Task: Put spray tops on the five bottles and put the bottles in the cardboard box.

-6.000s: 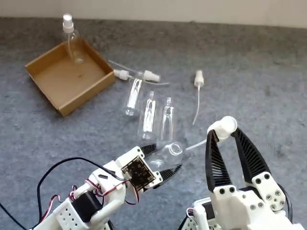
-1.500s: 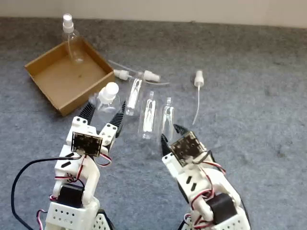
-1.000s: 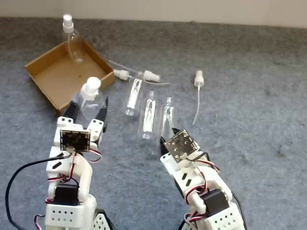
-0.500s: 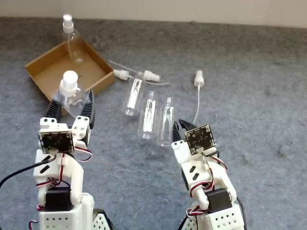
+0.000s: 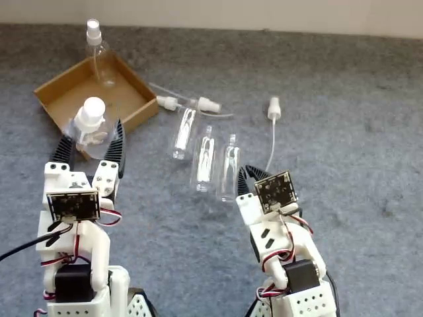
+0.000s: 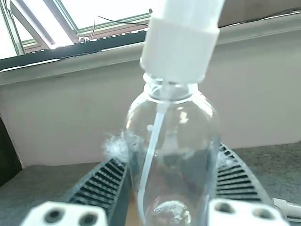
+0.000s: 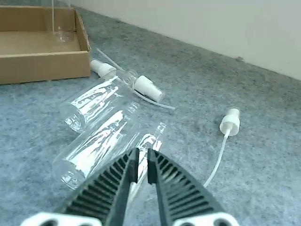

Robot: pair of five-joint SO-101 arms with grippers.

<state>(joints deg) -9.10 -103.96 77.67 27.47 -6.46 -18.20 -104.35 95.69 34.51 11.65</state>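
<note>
The bottle (image 5: 88,122) has been carried nearer the box (image 5: 74,73), grasped by the left end effector (image 5: 94,135). The right end effector (image 7: 142,151) is clenched empty over the grey tabletop (image 5: 344,132); a pale wall (image 5: 264,13) is seen behind.

Grey carpet (image 5: 344,99), pale wall (image 5: 264,13) behind

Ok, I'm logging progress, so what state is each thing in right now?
Cardboard box: open.
Boxed bottle: capped, upright in far corner.
Held bottle: capped, upright, gripped.
Left claw: shut on held bottle.
Three bottles: uncapped, lying on carpet.
Three spray tops: loose, lying on carpet.
Right claw: shut, empty.
</note>
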